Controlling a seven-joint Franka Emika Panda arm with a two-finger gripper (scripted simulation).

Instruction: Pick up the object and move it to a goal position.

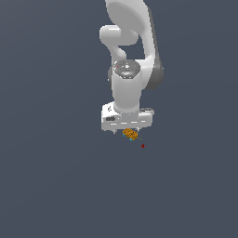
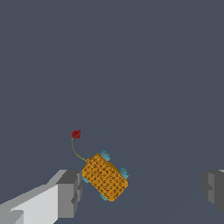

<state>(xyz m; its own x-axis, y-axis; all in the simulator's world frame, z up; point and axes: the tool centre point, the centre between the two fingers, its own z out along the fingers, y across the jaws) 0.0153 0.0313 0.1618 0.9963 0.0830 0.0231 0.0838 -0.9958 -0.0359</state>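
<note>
The object (image 1: 130, 134) is a tiny orange-and-yellow speckled lump, lying directly under the white gripper (image 1: 126, 130) in the exterior view. In the wrist view the object (image 2: 105, 176) shows small light-blue knobs on its sides and a thin cord ending in a red tip (image 2: 75, 134). The gripper (image 2: 142, 190) is open, jaws wide apart. The object lies between them, close beside one finger (image 2: 69, 193) and far from the other finger (image 2: 213, 188). I cannot tell whether the near finger touches it.
The red tip (image 1: 142, 146) lies on the plain dark grey floor just to the exterior view's right of the object. The white arm (image 1: 128, 83) rises above the gripper. Nothing else shows.
</note>
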